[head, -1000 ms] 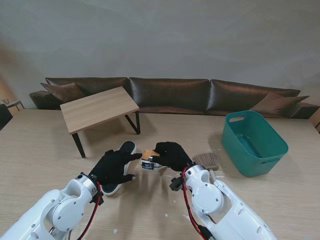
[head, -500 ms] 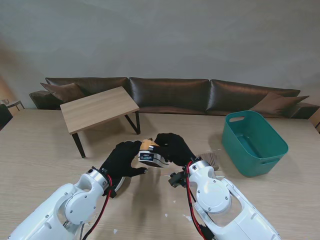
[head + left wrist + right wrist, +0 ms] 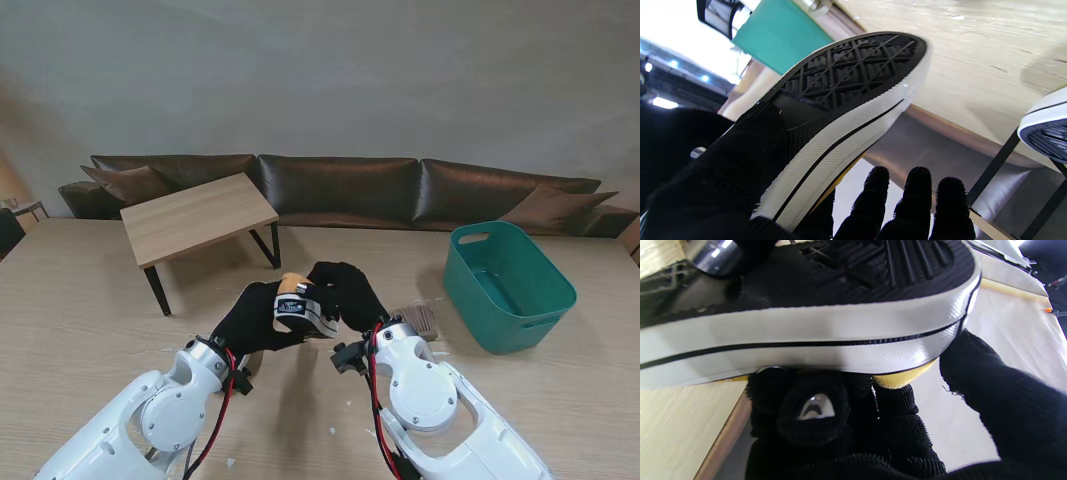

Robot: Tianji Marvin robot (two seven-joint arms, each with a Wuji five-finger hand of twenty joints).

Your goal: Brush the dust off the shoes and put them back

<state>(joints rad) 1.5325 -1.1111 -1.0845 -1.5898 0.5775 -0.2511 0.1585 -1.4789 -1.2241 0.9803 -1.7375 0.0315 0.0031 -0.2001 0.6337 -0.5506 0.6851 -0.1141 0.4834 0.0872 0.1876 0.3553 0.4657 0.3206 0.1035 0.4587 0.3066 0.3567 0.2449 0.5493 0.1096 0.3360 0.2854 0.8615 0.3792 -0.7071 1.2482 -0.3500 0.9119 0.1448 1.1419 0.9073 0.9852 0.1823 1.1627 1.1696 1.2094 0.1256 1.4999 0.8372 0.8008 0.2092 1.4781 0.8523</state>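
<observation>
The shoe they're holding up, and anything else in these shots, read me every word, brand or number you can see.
Heel patch on the shoe: dark label with pale lettering, too small and blurred to read in the stand view.
Sole: only a diamond tread pattern, no text.
Bin, brush, small table: no text visible.
Nothing else legible.

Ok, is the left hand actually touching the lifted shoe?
Touching. The left wrist view shows the left hand with its thumb pressed against the shoe sole.
</observation>
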